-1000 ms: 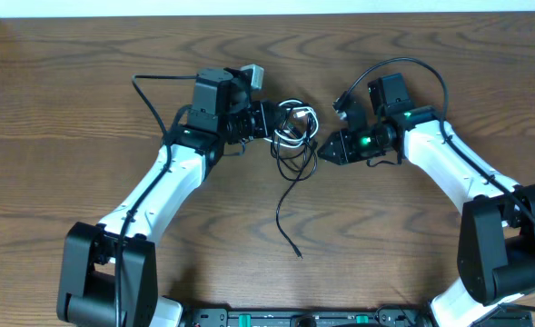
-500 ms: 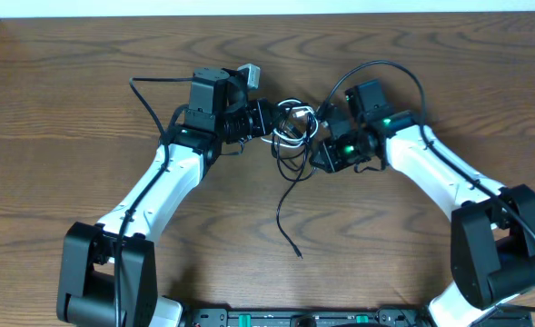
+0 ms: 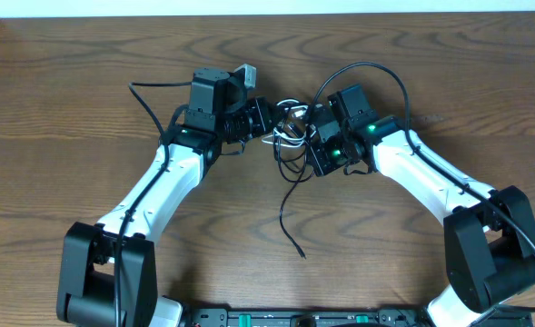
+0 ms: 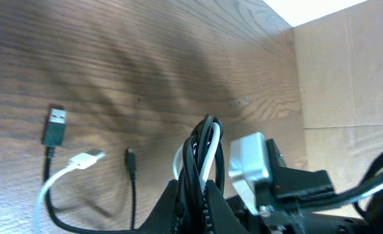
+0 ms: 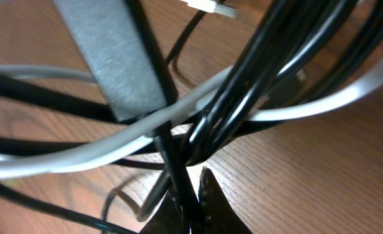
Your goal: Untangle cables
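This looks like a robotics lab bench. Two white-and-black arms, left (image 3: 163, 177) and right (image 3: 430, 173), rise from a black rail (image 3: 303, 318) at the near edge of a wood-grain tabletop (image 3: 58, 118). Plain cardboard (image 4: 347, 65) stands beside the tabletop.

right tool (image 5: 190, 198): pinched on black cable (image 5: 171, 162) | white cable (image 5: 113, 140): crossing it | table (image 5: 321, 182): wood, beneath

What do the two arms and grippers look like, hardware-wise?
Both match: the left arm and right arm have white link shells, black joint housings and black bases. The left gripper and right gripper are black and two-fingered. A thick black wire loops off each wrist. Green lights glow on the right wrist, and a grey block tops the left.
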`<state>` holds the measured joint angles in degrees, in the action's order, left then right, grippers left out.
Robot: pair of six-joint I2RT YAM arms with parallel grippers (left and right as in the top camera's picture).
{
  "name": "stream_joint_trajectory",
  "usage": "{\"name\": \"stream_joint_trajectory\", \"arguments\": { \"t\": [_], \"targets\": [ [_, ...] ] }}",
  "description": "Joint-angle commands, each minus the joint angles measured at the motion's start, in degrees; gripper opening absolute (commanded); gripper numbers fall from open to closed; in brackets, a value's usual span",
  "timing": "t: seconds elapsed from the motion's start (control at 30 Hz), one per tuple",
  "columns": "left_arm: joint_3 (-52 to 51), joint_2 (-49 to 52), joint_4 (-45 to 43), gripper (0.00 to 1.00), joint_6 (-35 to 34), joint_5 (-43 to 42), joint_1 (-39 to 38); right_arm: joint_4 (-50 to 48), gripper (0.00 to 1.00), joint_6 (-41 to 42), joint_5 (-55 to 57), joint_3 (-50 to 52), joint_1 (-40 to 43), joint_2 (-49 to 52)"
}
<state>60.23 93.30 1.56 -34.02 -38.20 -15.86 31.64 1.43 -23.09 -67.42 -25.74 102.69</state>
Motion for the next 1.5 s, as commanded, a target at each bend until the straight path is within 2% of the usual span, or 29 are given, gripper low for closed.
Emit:
{"name": "stream_joint_trajectory", "arguments": {
  "t": [0.0,0.13,0.3,0.57,0.8,0.9,1.07,1.17,1.23,1.33,1.47],
  "targets": [
    [0.0,-1.1,0.1,0.08,6.2,2.7,0.1,0.0,0.01,0.9,-5.4,-0.3,0.3,-2.9],
    [0.0,-0.8,-0.2,0.07,8.9,2.8,-0.3,-0.2,0.01,3.0,-9.3,-0.3,0.3,-5.7],
    [0.0,-0.8,-2.2,0.07,8.9,4.7,-0.6,-1.2,0.01,16.0,-11.6,-0.3,0.3,-6.4],
    [0.0,-0.8,-4.7,0.07,8.9,6.3,-0.6,4.7,0.01,16.6,-12.9,-0.2,-1.0,-6.4],
    [0.0,-0.8,-8.1,0.07,7.8,3.9,-0.6,4.9,0.01,16.3,-13.9,0.3,-2.2,-5.9],
    [0.0,-0.8,-9.7,0.08,2.5,3.5,-0.5,5.1,0.01,16.3,-14.9,0.4,-3.1,-5.9],
    [0.0,-0.8,-19.6,0.08,-2.1,-9.9,-0.6,0.8,0.01,18.5,-5.9,0.5,-3.4,-5.9],
    [0.0,-0.8,-23.6,0.07,-5.7,-14.1,-0.5,-1.3,0.01,20.9,-1.6,0.5,-2.4,-5.8],
    [0.0,-0.8,-23.5,0.07,-5.4,-13.6,-0.5,-1.6,0.01,19.6,-3.4,0.5,-2.3,-5.8],
    [0.0,-0.8,-23.5,0.07,-3.0,-12.9,-0.3,0.9,0.01,10.1,-12.9,0.5,-2.3,-5.8],
    [0.0,-0.8,-21.4,0.07,-2.9,-8.0,1.7,11.6,0.01,-0.1,-16.0,0.5,-1.2,-5.8]
  ]
}}
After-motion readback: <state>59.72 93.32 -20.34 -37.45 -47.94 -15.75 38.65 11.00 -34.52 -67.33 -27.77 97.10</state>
